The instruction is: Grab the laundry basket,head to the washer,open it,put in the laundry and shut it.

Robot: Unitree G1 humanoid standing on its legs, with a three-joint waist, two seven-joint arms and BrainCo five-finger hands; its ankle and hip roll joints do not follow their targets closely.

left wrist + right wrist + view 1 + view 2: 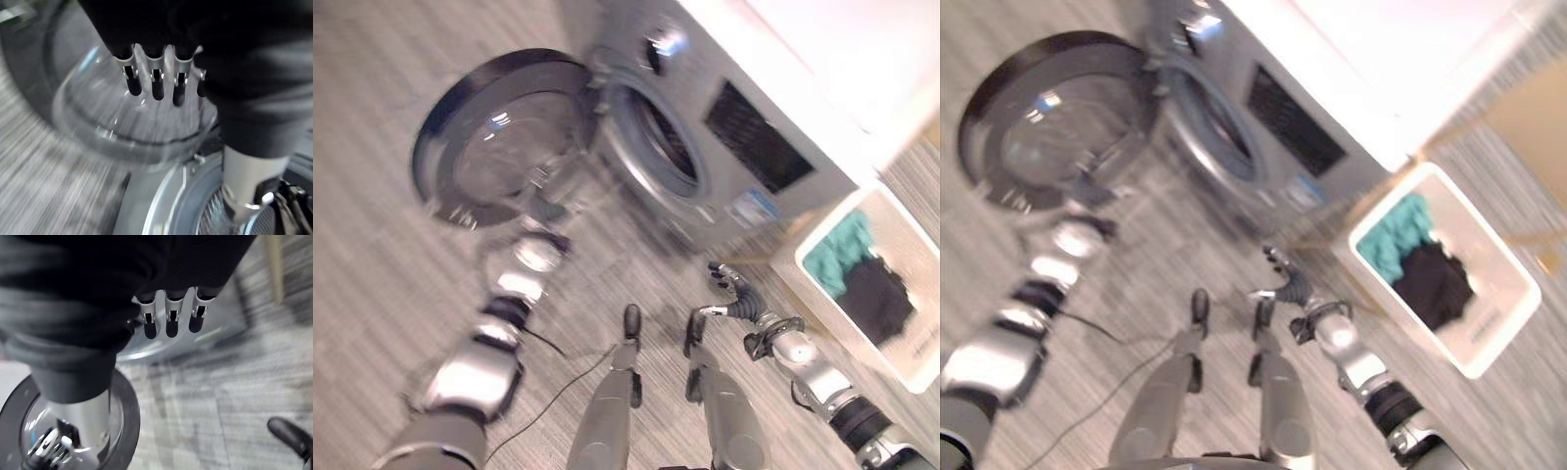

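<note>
Right now the laundry basket (pixel 1503 323) sits on a wooden chair beside the washer (pixel 773 117), off to the robot's right, with teal laundry (pixel 1393 238) and dark laundry (pixel 1435 284) piled inside. Neither hand touches it; it looks parked there to free both hands for the door. The washer door (pixel 499 132) is swung fully out to the left, its glass bowl facing the room, leaving the drum opening (pixel 666 142) clear. So, judging by this, opening is done and loading is next.

The left hand (pixel 536 257) is up just below the door's lower rim, near it, though contact is too blurred to tell. In the left wrist view its fingers (pixel 155 83) run straight and relaxed over the glass, curled on nothing. It probably sits there because it is the hand on the door's side.

The right hand (pixel 729 289) hangs low in front of the washer, between the drum opening and the basket, fingers loosely bent and apart, holding nothing. The right wrist view shows its fingers (pixel 168 320) straight, with the door beyond. Its spot suits a reach right to the clothes.

Risk as I judge it: the basket is set off to the side, so the robot must turn or lean to reach it.
</note>
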